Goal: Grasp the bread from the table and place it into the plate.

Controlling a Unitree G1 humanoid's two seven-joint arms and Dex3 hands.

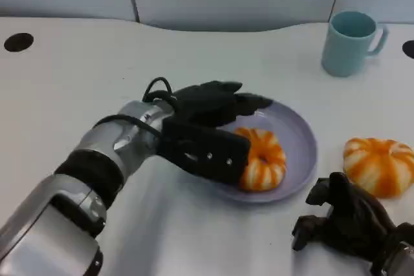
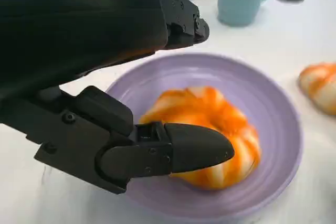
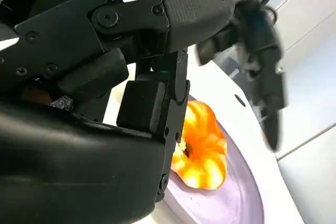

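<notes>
An orange-and-white striped bread [image 1: 262, 159] lies inside the lilac plate [image 1: 294, 130], toward its near left side. My left hand [image 1: 207, 127] hovers over the plate's left half. Its thumb lies beside the bread [image 2: 210, 114] and its fingers [image 2: 181, 22] are spread above it, apart from it, so nothing is gripped. A second striped bread [image 1: 378, 166] sits on the table right of the plate. My right hand [image 1: 349, 224] hovers low over the table just in front of that bread, with loosely bent fingers holding nothing. The right wrist view shows the bread [image 3: 202, 150] on the plate [image 3: 231, 203].
A light blue mug [image 1: 349, 43] stands at the back right, beyond the plate. A dark round hole [image 1: 18, 42] marks the table's far left. The white table [image 1: 77, 88] is bounded by a grey wall behind.
</notes>
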